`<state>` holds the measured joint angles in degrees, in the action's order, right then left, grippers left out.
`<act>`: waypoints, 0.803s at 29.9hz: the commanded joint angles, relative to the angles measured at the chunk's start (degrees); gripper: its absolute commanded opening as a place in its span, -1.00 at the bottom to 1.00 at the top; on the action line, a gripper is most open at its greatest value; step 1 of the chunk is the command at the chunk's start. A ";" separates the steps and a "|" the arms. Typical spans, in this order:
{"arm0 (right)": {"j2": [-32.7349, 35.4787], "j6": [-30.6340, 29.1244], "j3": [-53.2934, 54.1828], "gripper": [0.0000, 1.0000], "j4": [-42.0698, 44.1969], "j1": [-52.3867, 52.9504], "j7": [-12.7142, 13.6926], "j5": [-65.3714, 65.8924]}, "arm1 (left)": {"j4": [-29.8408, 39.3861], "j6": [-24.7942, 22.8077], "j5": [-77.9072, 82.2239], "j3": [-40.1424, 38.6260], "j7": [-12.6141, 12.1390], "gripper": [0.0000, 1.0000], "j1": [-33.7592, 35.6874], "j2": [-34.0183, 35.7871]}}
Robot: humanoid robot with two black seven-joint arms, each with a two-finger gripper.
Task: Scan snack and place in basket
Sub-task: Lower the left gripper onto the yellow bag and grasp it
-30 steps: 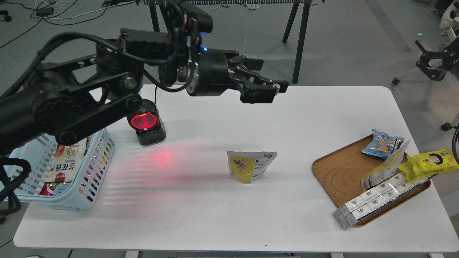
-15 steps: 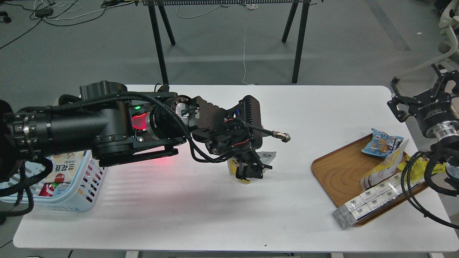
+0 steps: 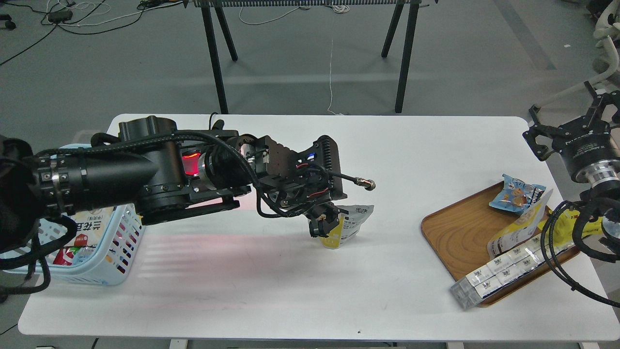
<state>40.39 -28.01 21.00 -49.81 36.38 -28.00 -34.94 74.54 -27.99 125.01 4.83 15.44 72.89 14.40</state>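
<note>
A yellow and white snack pouch (image 3: 352, 221) stands upright at the middle of the white table (image 3: 271, 291). My left gripper (image 3: 323, 225) is down on the pouch's left half, with dark fingers on either side of it; I cannot tell if they are pressed on it. The scanner (image 3: 192, 163) glows red behind my left arm, mostly hidden. The light blue basket (image 3: 121, 252) stands at the table's left edge with several snack packs in it. My right gripper (image 3: 564, 127) is open and empty, above the table's far right edge.
A wooden tray (image 3: 453, 232) at the right holds a blue snack bag (image 3: 516, 194), a leaning pouch (image 3: 520, 225), a yellow pack (image 3: 562, 225) and a row of silver packets (image 3: 503, 269). Black stand legs (image 3: 213, 58) rise behind the table.
My left arm swung down from above the table onto the pouch, then shifted a little left over it. The right gripper came into view at the right. The pouch has stayed in place.
</note>
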 commanded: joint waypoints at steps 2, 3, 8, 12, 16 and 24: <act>-0.05 0.01 -0.08 0.97 0.24 0.10 0.00 0.05 | -0.10 -0.01 -0.01 0.00 -0.06 -0.65 -0.03 -0.08; -0.05 0.01 -0.08 0.97 0.33 0.18 0.00 0.05 | -0.10 -0.01 -0.01 0.00 -0.06 -0.66 -0.03 -0.08; -0.05 0.01 -0.26 0.97 0.50 0.27 0.00 0.05 | -0.10 -0.01 -0.01 0.00 -0.06 -0.72 -0.03 -0.17; 0.04 0.01 -0.26 0.97 0.86 0.45 0.00 0.48 | -0.10 -0.01 -0.01 -0.09 -0.06 -0.95 -0.03 -0.25; 0.04 0.01 -0.26 0.97 0.86 0.53 0.00 1.45 | 0.42 -0.01 -0.01 -0.17 -0.06 -0.97 -0.03 -0.25; 0.21 0.01 -0.26 0.97 1.38 0.89 0.00 1.54 | 1.91 -0.01 -0.01 -2.28 2.04 -0.98 0.32 2.20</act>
<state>40.52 -28.00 20.74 -48.74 37.14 -28.00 -33.49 75.54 -28.01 125.00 3.82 15.78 72.89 15.14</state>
